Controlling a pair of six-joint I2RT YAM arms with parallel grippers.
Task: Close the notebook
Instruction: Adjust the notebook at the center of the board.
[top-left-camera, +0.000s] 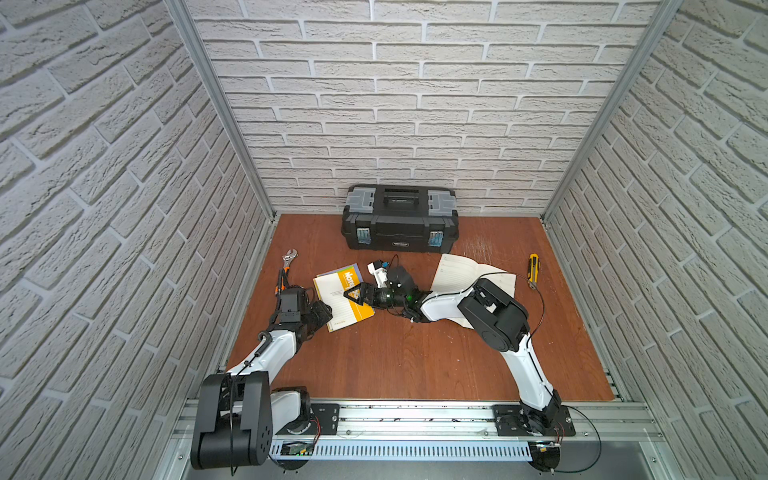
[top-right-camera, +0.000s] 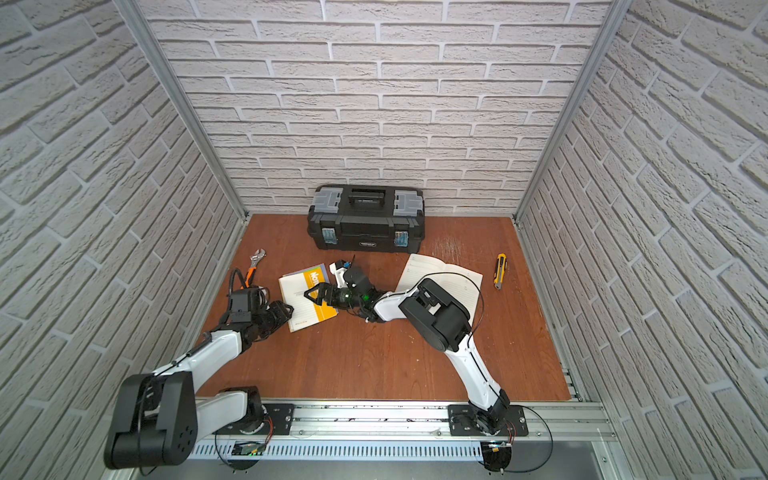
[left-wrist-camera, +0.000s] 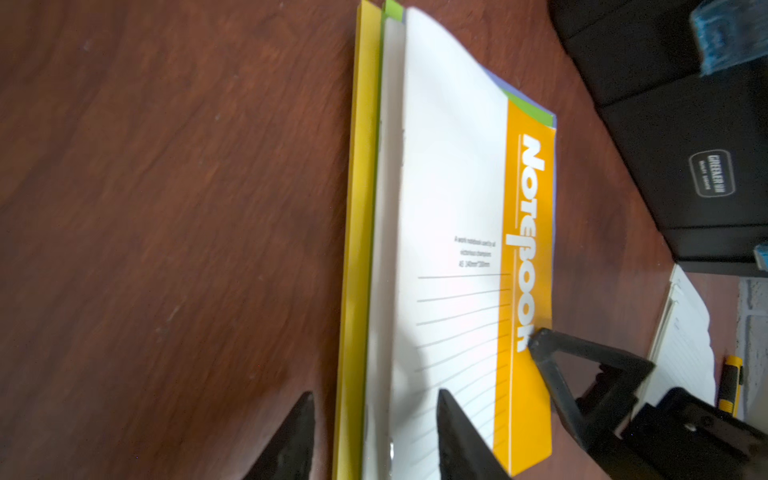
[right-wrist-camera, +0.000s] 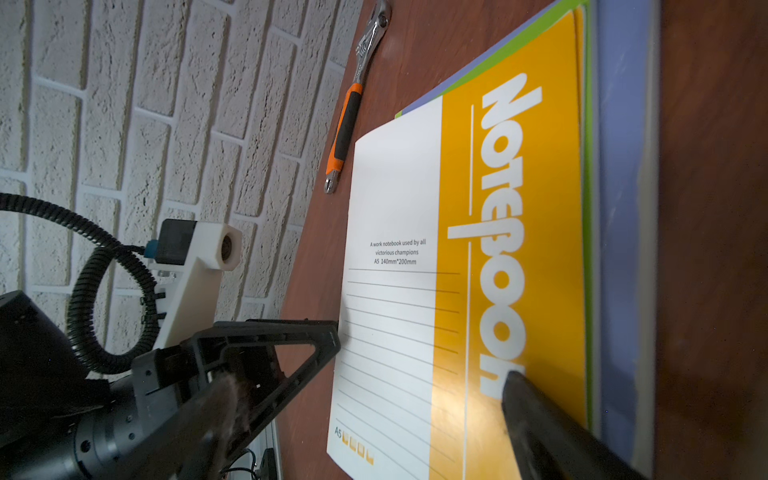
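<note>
While both arms reach in over the wooden table (top-left-camera: 395, 361), we see the notebook (top-left-camera: 332, 293) lying left of centre, its white-and-orange cover up and bowed, with green and purple edges showing beneath it. The right gripper (top-left-camera: 351, 294) stands spread, one fingertip (left-wrist-camera: 538, 338) touching the orange band. The left gripper (left-wrist-camera: 374, 399), jaws also apart, straddles the notebook's edge nearest its own arm, pinching nothing. A second book (top-left-camera: 457, 270) lies open under the right arm; a toolbox (top-left-camera: 399, 218) sits against the back wall.
</note>
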